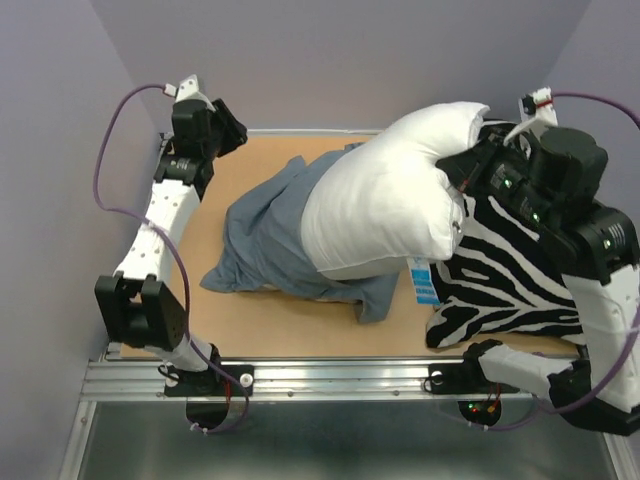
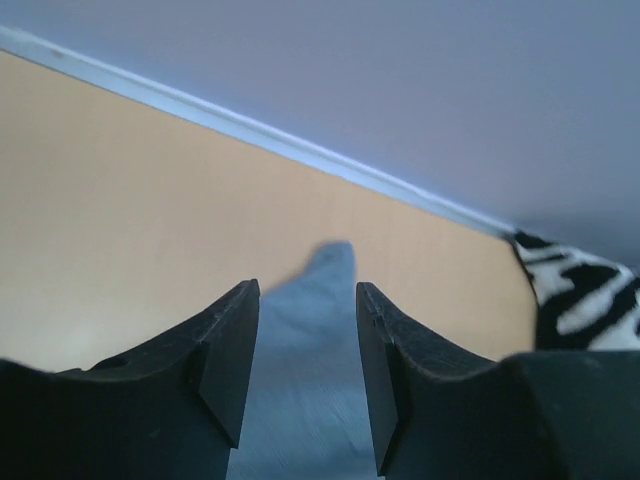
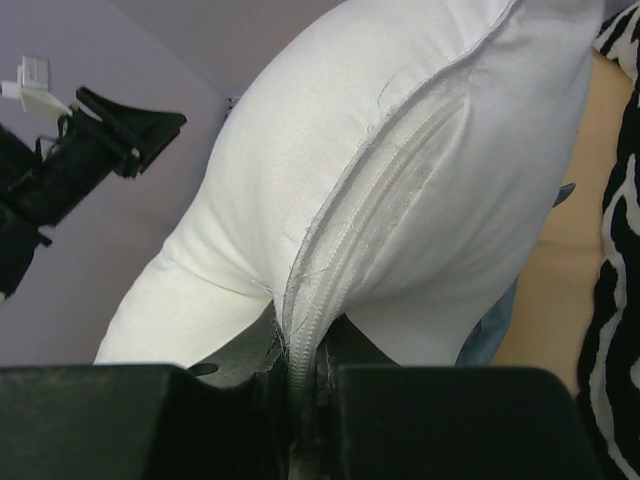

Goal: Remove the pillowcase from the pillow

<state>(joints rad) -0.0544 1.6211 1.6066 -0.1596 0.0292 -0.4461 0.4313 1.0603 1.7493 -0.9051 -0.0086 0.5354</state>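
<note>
From above, the pillow (image 1: 385,200) is lifted at its far right end and bent over, well out of the pillowcase (image 1: 265,235), which lies crumpled on the table (image 1: 300,325) left of centre; the pillow's low near end rests on that cloth, and whether any of it sits inside the sack cannot be told. A small blue tag (image 1: 422,281) shows at the pillow's near right edge, beside the zebra-print cushion (image 1: 510,275) on the table's right side. The right gripper (image 1: 462,182) is at the pillow's raised edge, and the left gripper (image 1: 236,130) hangs over the far left corner, apart from the cloth. In the left wrist view the two fingers (image 2: 225,350) stand spread with nothing between them; a tongue of blue-grey pillowcase lies on the table below the gap, and the cushion shows at the right edge. In the right wrist view the fingers (image 3: 440,420) are pressed together on the pillow's stitched seam (image 3: 320,300), pinching it, with a sliver of blue cloth and the cushion to the right
</note>
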